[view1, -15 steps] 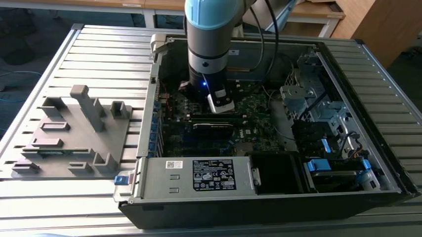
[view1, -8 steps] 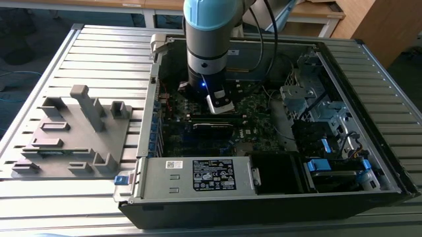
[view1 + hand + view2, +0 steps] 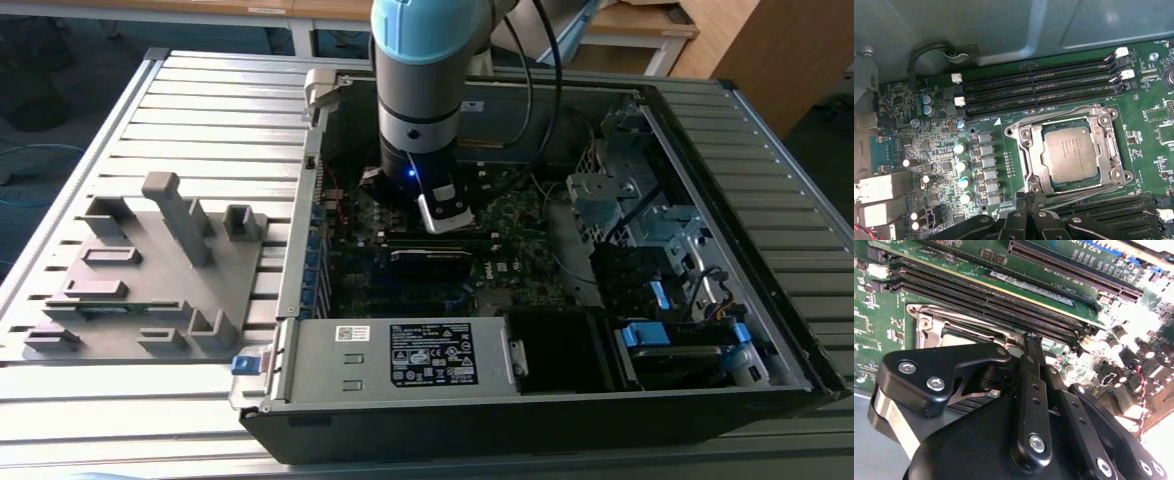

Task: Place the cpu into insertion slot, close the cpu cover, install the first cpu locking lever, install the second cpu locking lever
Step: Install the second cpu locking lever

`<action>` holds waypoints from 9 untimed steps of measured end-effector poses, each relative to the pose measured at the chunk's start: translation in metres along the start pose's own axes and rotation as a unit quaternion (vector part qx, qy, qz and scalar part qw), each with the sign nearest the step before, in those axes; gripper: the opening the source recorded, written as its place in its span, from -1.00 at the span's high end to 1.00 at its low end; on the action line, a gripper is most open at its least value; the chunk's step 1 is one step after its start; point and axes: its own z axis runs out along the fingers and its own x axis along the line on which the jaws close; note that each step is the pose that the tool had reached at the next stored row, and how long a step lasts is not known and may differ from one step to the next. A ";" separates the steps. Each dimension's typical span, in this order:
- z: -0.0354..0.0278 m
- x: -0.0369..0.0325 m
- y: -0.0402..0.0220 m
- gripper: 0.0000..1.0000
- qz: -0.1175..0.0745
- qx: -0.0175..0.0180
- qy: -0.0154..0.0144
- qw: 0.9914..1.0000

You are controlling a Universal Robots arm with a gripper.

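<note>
While the arm stands low inside the open computer case (image 3: 747,330), the gripper (image 3: 1032,342) hangs just above the motherboard (image 3: 929,150), right beside the insertion slot (image 3: 1030,165). In the second wrist view its two thin black fingers (image 3: 1030,380) lie against each other up to the tips, so the jaws are pressed together and pinch nothing.

A little further on, in the first wrist view, one cpu (image 3: 1072,150) already sits flat in the slot, its dull silver top level. One cpu cover (image 3: 1114,142) lies down around it as a shiny frame, with the chip showing through the window. Thin wire levers seem to run along the frame's edges, but I cannot tell if they are hooked.

I judge the chip to be light, stiff and fragile, with a smooth top that slips easily; it is best held by two opposite edges and never pressed on. The cover is thin springy metal, better pushed at its free edge.

Beyond the socket I count four long memory slots (image 3: 1039,85), then the grey wall of the case. Farthest away, on the tabletop (image 3: 174,110), stands one grey fixture block (image 3: 147,270).
</note>
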 end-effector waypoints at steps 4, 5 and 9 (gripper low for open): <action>-0.0008 0.0000 -0.0002 0.79 0.000 0.000 0.000 1.000; -0.0010 -0.0001 -0.0003 0.79 0.000 0.000 0.000 1.000; -0.0016 -0.0003 -0.0014 0.79 0.000 0.000 0.000 1.000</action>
